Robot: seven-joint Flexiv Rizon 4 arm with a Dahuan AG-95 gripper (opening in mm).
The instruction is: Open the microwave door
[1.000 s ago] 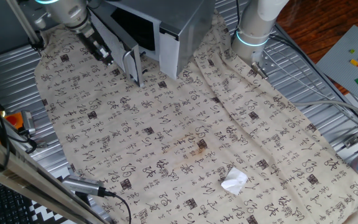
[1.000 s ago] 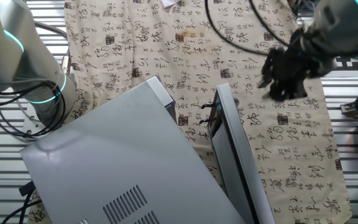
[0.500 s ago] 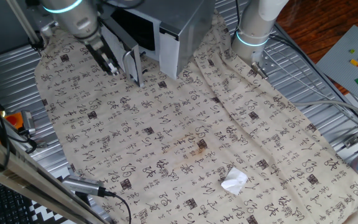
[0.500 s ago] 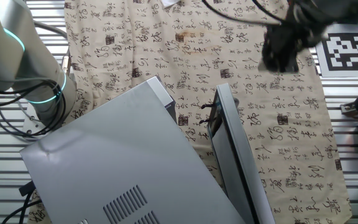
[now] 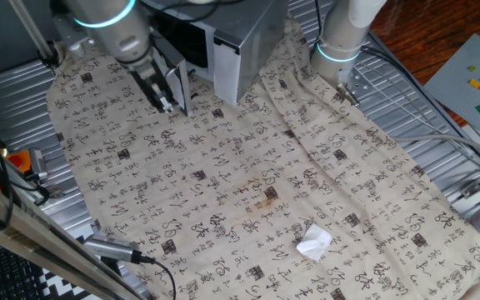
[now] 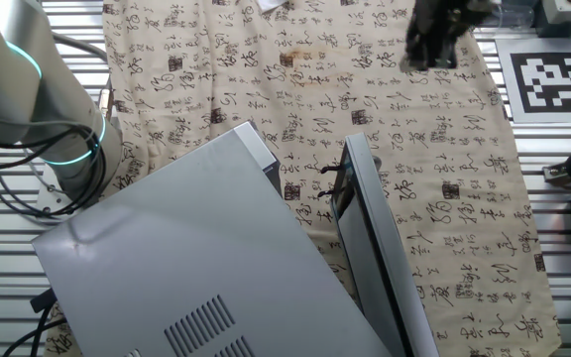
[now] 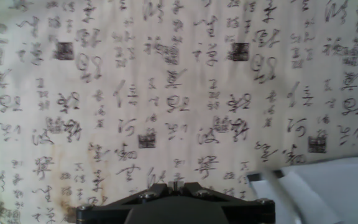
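The microwave (image 5: 232, 37) stands at the far end of the cloth; in the other fixed view it fills the lower left (image 6: 196, 268). The microwave door (image 5: 178, 90) is swung wide open, seen edge-on, and the dark interior shows; the door also shows in the other fixed view (image 6: 377, 248). My gripper (image 5: 165, 102) hangs just left of the door's free edge, above the cloth, touching nothing. In the other fixed view my gripper (image 6: 432, 38) is well clear of the door. In the hand view my gripper (image 7: 174, 185) has its fingertips together, holding nothing.
A second robot arm's base (image 5: 342, 42) stands right of the microwave. A crumpled white paper (image 5: 314, 242) lies on the patterned cloth (image 5: 248, 183) near the front. A pale flat surface (image 7: 319, 190) shows in the hand view's lower right corner.
My gripper has moved away from the microwave, along the open door towards the front of the table. The door has not moved.
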